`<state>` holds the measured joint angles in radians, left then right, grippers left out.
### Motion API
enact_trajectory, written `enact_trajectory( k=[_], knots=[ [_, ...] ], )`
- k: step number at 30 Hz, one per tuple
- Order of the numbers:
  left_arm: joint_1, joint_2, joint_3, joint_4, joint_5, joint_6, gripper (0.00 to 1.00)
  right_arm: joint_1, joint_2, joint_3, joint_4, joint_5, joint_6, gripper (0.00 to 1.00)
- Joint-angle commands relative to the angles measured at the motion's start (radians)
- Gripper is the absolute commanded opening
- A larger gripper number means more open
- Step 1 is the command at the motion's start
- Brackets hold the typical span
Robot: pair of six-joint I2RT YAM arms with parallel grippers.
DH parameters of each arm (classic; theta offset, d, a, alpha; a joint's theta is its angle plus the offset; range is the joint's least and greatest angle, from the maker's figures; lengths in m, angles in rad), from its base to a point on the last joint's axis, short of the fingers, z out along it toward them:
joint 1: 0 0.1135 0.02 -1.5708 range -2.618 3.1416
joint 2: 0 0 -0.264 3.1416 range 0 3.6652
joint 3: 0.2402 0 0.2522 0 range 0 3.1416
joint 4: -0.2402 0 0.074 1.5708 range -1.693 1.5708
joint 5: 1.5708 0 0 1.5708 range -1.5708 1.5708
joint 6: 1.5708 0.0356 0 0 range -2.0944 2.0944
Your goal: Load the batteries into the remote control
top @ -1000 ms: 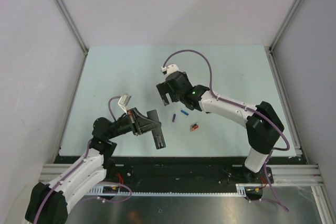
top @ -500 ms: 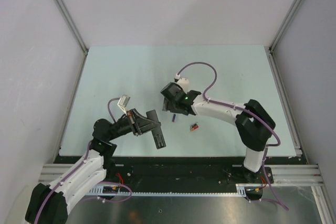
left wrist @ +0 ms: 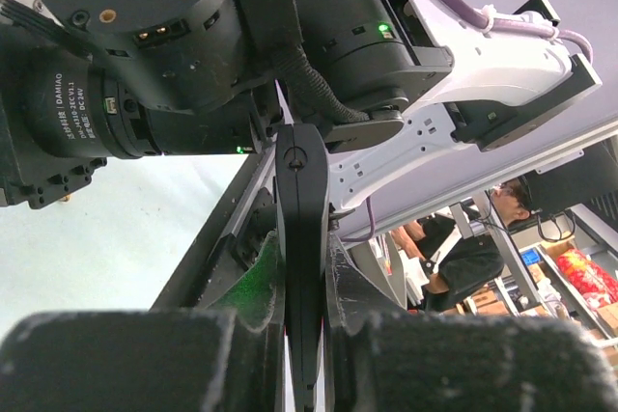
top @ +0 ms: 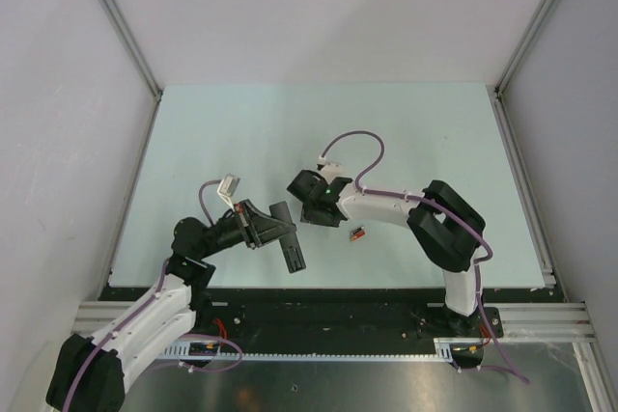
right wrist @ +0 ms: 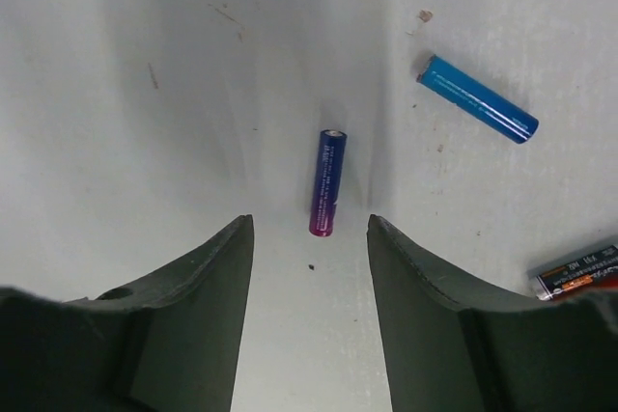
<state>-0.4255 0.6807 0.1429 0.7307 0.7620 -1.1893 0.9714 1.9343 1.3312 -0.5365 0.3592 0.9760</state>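
Note:
My left gripper (top: 271,225) is shut on the black remote control (top: 292,256) and holds it above the table. In the left wrist view the remote (left wrist: 301,209) stands edge-on between my fingers (left wrist: 259,287). My right gripper (right wrist: 309,233) is open and low over the table. A blue-purple battery (right wrist: 327,182) with a magenta end lies just ahead of its fingertips, in line with the gap. A plain blue battery (right wrist: 477,111) lies to the far right of it. A red-orange battery (top: 358,233) lies right of the right gripper (top: 311,204) and shows at the right wrist view's edge (right wrist: 577,272).
The pale green table (top: 222,132) has metal frame posts at its back corners and a black rail along the near edge. The right arm's elbow (top: 444,229) hangs over the table's right half. The right gripper's body sits close to the remote's far end.
My right gripper has swung toward the near left and come down over the two blue batteries, now covering them in the top view. The left arm and remote have not moved.

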Motion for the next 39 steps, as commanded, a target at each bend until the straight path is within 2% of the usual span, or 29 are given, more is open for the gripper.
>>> enact_trajectory(
  k=[1,8,25,32,39],
  knots=[
    [-0.004,0.002,-0.006,0.022,-0.01,-0.012,0.0,0.009,0.022,0.025,-0.051,0.04,0.065,0.54],
    [-0.004,0.008,-0.023,0.019,-0.026,-0.016,0.0,0.023,0.055,0.029,-0.056,0.046,0.127,0.53],
    [-0.004,0.025,-0.025,0.018,-0.029,-0.015,0.0,0.015,0.109,0.045,-0.082,0.04,0.107,0.42],
    [-0.004,0.026,-0.025,0.018,-0.032,-0.013,0.0,-0.002,0.111,0.045,-0.082,0.037,0.092,0.48],
    [-0.004,0.029,-0.028,0.018,-0.032,-0.012,0.0,-0.03,0.103,0.046,-0.071,0.05,0.066,0.48]
  ],
)
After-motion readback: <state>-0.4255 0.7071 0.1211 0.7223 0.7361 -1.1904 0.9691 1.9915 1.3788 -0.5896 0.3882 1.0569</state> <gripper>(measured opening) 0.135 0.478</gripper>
